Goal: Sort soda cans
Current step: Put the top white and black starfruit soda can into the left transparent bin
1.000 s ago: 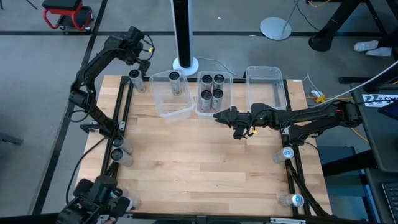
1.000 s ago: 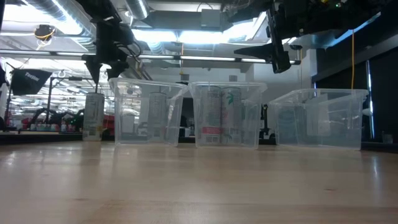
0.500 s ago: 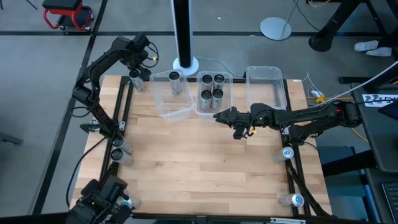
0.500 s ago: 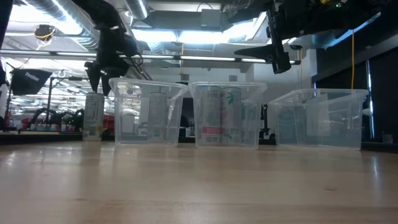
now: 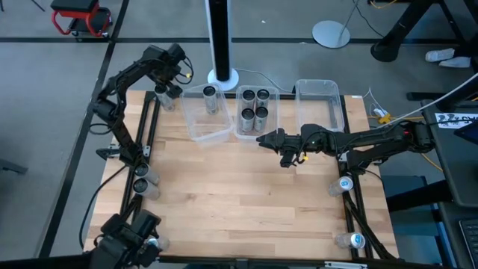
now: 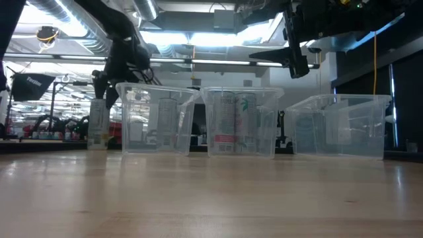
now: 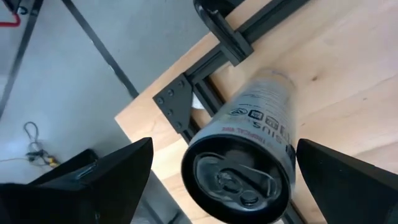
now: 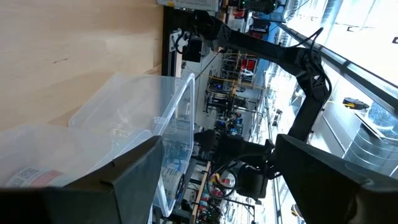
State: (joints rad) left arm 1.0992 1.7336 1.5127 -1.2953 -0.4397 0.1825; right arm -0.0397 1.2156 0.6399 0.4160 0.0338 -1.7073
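Over the last second the left pincer (image 5: 169, 75) has swung rightward along the far-left corner of the worktop (image 5: 239, 194) and dropped toward the upright soda can (image 5: 163, 96) there; its fingers (image 7: 93, 180) are spread wide on either side of that can's dark top, not touching it. The right pincer (image 5: 263, 139) has not moved, hanging released and empty over the near edge of the middle bin (image 5: 256, 112). Three clear bins stand in a row at the far side. The left bin (image 5: 207, 112) holds one can (image 5: 210, 99), the middle bin holds four cans (image 5: 255, 106) grouped together, and the right bin (image 5: 320, 104) holds nothing. Every can in the bins stands on end, long axis vertical, dark top up. Two more cans (image 5: 143, 181) sit by the left rail, and two pale-topped cans (image 5: 345, 184) sit by the right rail. In the left wrist view the corner can (image 7: 244, 155) points its pull-tab end at the camera.
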